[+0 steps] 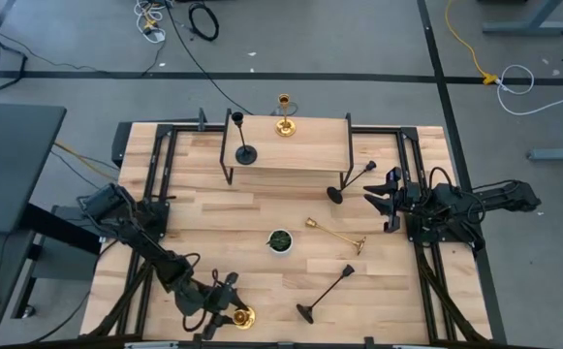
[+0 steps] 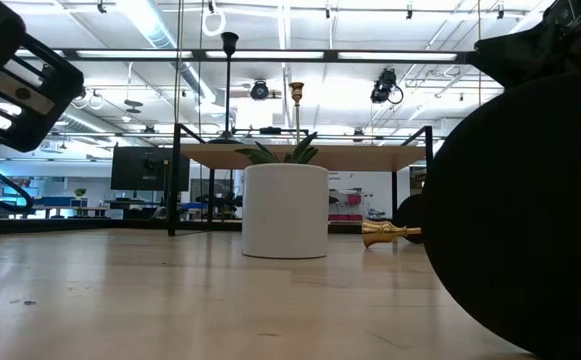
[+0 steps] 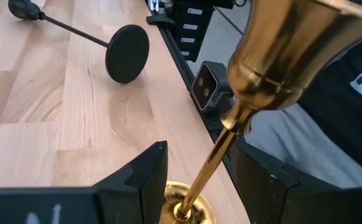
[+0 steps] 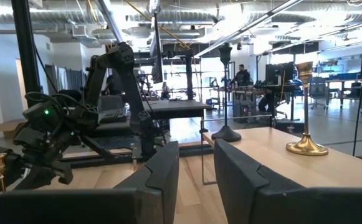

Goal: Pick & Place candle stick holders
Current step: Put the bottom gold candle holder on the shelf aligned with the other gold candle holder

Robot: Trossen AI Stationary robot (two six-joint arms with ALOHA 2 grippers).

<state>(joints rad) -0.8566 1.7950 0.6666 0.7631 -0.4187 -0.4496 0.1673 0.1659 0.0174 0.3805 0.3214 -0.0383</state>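
Left gripper at table's 7 o'clock edge, fingers open around the stem of an upright gold holder. Right gripper at 3 o'clock, holding nothing, jaws slightly apart. On shelf at 12 o'clock: one black holder, one gold.

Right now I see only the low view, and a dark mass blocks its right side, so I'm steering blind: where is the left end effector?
Observer: The left end effector is at the table's front edge, at an upright gold holder.
Operator: How many holders lie flat on the table?
Observer: Three: a lying gold holder right of the white bowl, a black holder by the shelf, and a black holder near the front.
Operator: And the right end effector?
Observer: The right end effector hangs open, holding nothing, just right of the black holder by the shelf.
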